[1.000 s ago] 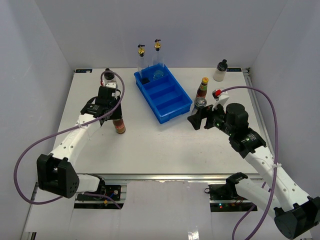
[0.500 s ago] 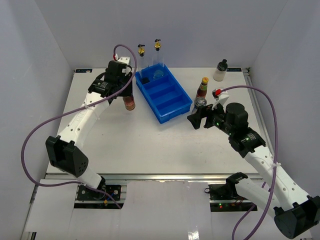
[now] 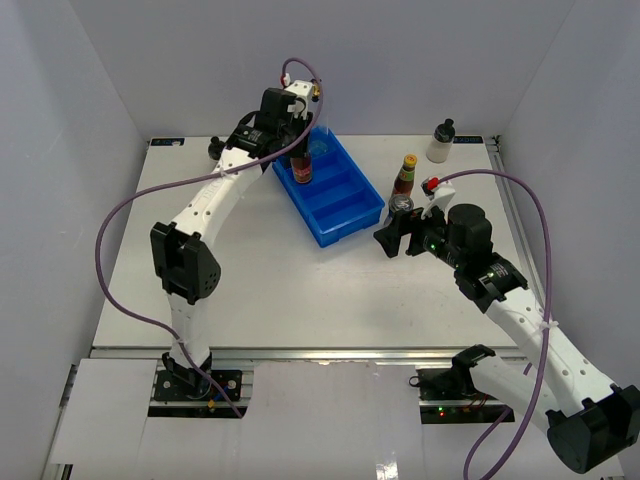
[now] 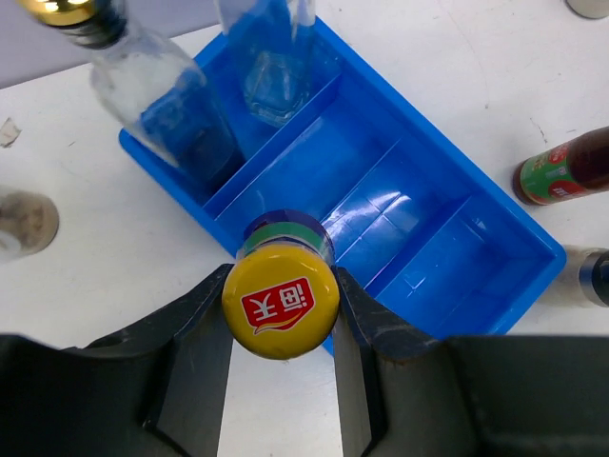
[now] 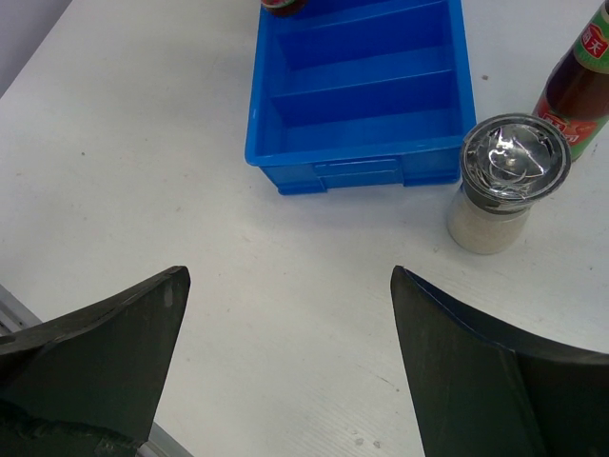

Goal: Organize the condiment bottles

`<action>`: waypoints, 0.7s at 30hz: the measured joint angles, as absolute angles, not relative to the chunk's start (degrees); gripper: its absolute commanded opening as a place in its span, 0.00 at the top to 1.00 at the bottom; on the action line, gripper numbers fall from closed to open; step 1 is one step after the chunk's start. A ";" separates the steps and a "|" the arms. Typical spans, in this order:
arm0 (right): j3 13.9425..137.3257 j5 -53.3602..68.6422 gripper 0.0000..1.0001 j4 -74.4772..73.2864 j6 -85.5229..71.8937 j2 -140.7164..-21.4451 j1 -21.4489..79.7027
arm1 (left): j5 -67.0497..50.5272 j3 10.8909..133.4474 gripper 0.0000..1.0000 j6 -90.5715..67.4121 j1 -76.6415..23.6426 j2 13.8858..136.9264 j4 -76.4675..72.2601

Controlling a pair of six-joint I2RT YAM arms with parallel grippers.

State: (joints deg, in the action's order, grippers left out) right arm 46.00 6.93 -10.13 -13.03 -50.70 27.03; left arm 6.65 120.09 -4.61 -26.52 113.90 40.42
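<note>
Left claw (image 4: 281, 307) clenched on sauce bottle (image 3: 302, 170) over tray (image 3: 352, 214), right claw (image 5: 288, 276) released — risks tipping if lowered onto a divider (image 4: 419, 243).

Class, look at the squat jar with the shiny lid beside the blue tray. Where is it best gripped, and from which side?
Probably round the jar's body just under the lid, coming in level from the right end effector's side. It stands upright with room on both flanks there, while the sauce bottle crowds it behind.

Glossy blue plastic tray (image 4: 533, 286), seemingly smooth
</note>
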 measured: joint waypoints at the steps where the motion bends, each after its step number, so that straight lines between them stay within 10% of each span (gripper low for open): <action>1: 46.00 6.82 0.08 -10.13 -13.02 -50.70 27.03 | 6.57 120.54 1.00 -4.36 -26.64 114.87 39.96; 21: 46.00 6.33 0.08 -8.84 -13.02 -50.61 27.03 | 7.51 120.66 1.00 1.23 -27.52 121.58 27.31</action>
State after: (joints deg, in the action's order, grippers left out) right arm 46.00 6.33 -8.84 -13.02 -50.61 27.03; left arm 7.51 120.66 1.23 -27.52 121.58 27.31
